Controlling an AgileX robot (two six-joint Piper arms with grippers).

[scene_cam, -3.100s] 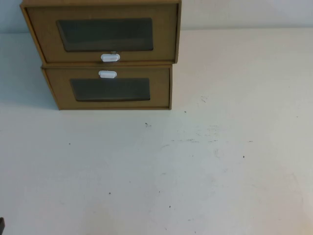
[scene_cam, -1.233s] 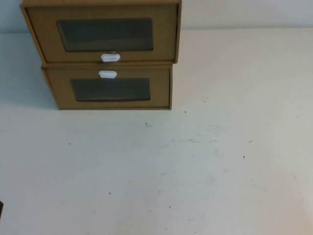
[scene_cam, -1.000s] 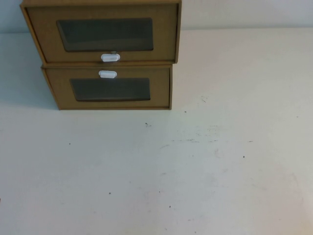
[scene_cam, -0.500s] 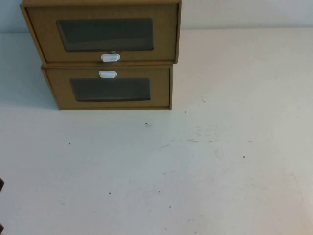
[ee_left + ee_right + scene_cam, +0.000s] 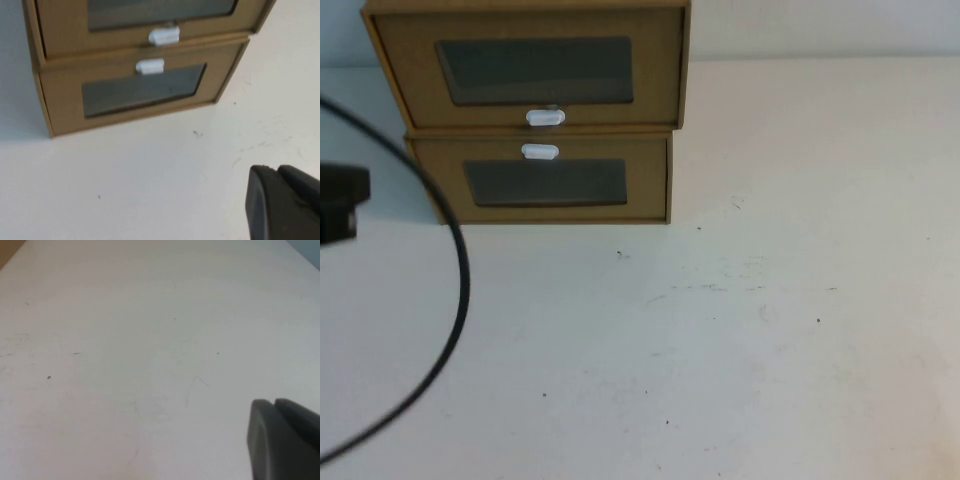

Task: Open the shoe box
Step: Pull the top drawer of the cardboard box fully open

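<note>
A white, lightly scuffed table point(image 5: 740, 350) fills the frame. A black cable point(image 5: 458, 300) arcs through the lower left, and a black block of the left arm point(image 5: 340, 203) juts in at the left edge. The left gripper point(image 5: 274, 172) hovers over the table short of the boxes, fingers pressed together, empty. The right gripper point(image 5: 272, 404) hangs over bare table, likewise closed on nothing. In the upper left, two brown cardboard shoe boxes stand stacked and closed: the lower box point(image 5: 550, 180) beneath the upper box point(image 5: 535, 65), each with a dark window and a white pull tab point(image 5: 540, 152).
</note>
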